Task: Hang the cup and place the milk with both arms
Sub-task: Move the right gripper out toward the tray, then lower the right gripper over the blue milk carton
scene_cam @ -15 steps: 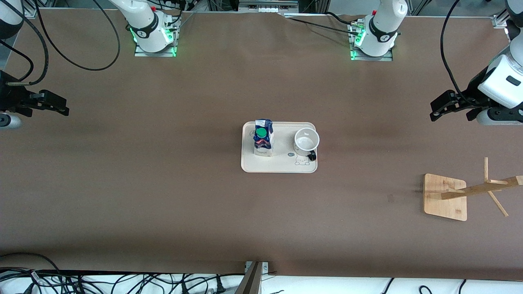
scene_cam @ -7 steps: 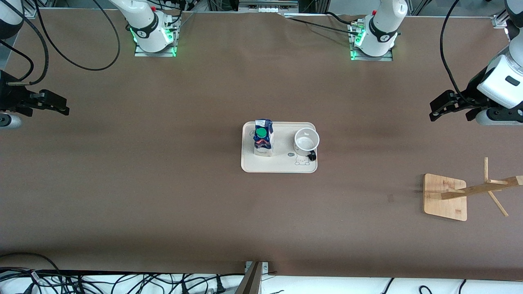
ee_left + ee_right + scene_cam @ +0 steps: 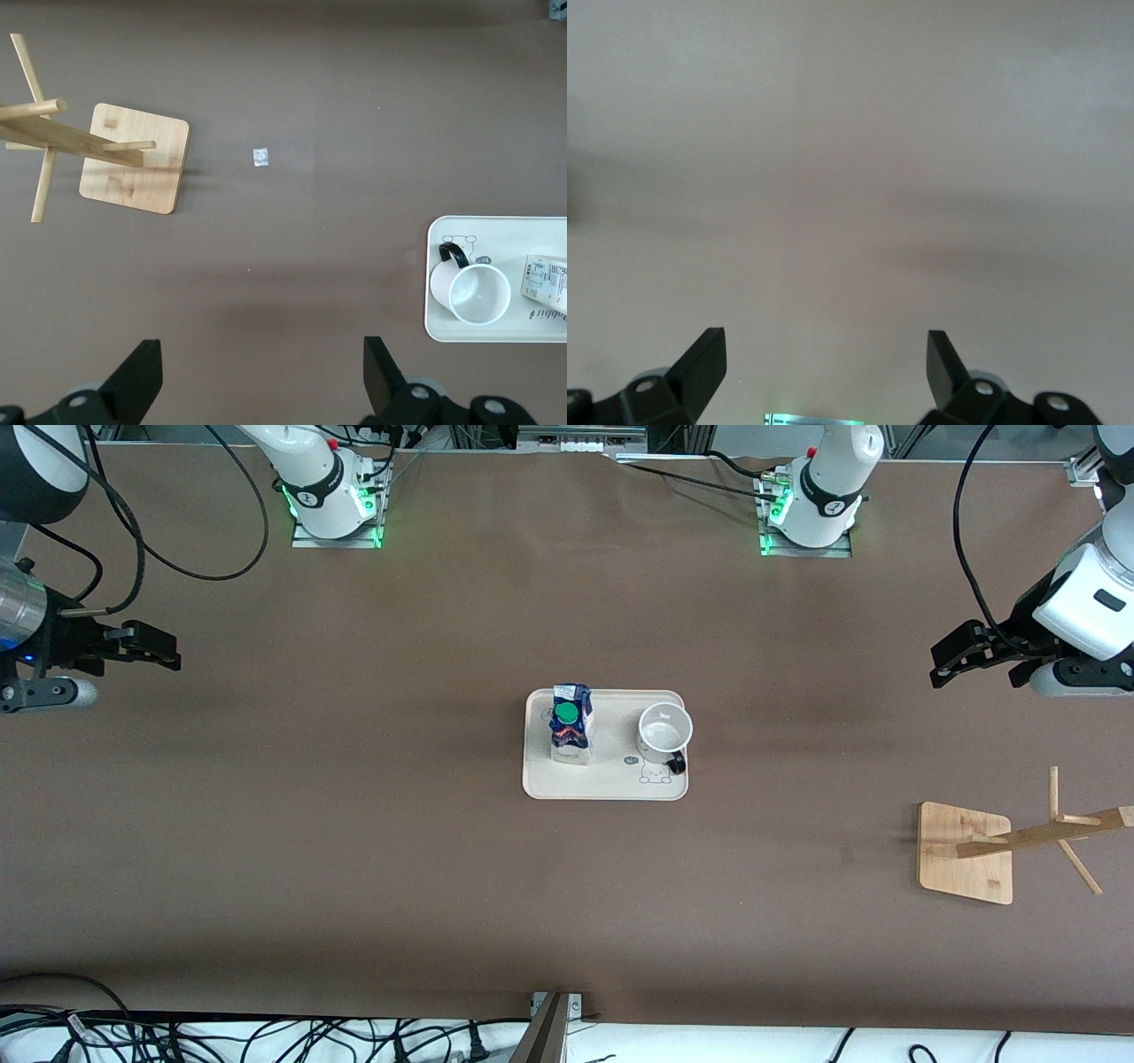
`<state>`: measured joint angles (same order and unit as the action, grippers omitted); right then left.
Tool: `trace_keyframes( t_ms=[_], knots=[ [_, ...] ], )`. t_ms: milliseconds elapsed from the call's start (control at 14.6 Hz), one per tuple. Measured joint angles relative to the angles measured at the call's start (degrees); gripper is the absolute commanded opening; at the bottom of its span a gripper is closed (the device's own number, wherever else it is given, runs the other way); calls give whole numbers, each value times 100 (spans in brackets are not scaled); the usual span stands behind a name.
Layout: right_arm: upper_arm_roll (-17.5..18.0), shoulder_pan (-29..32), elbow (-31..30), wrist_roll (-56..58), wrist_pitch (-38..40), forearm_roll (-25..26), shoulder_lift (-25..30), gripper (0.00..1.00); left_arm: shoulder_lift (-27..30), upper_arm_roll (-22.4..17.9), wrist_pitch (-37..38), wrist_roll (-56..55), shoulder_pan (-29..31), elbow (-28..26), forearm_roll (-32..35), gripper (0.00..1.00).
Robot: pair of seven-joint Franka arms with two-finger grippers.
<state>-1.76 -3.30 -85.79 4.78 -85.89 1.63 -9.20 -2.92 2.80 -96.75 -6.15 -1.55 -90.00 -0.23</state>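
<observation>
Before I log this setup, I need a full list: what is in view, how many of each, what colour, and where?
tray: one, cream, mid-table.
milk: one carton, blue and white with green cap, upright on the tray, toward the right arm's end.
cup: one, white with black handle, upright on the tray beside the milk.
rack: one, wooden, toward the left arm's end, nearer the front camera than the tray.
left gripper: one, black, open, over bare table.
right gripper: one, black, open, over bare table.
</observation>
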Motion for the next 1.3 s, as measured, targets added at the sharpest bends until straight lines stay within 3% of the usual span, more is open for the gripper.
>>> trace_keyframes(
  t_ms=[205, 411, 616, 890, 1300],
  knots=[
    [19, -344, -66, 54, -40, 3, -314, 100, 0, 5, -1, 0, -2, 1, 0, 100],
    [32, -843, -70, 36, -683, -50, -802, 100, 0, 8, -2, 0, -6, 2, 0, 100],
    [32, -1004, -69, 23, -1158, -578, -1112, 100, 0, 9, -2, 0, -6, 2, 0, 100],
    [3, -992, -66, -66, -1371, -1145, -1219, 100, 0, 13, -2, 0, -13, 2, 0, 100],
    [31, -1497, -66, -1061, -1719, -1228, -1286, 100, 0, 13, -2, 0, -14, 2, 0, 100]
  ],
)
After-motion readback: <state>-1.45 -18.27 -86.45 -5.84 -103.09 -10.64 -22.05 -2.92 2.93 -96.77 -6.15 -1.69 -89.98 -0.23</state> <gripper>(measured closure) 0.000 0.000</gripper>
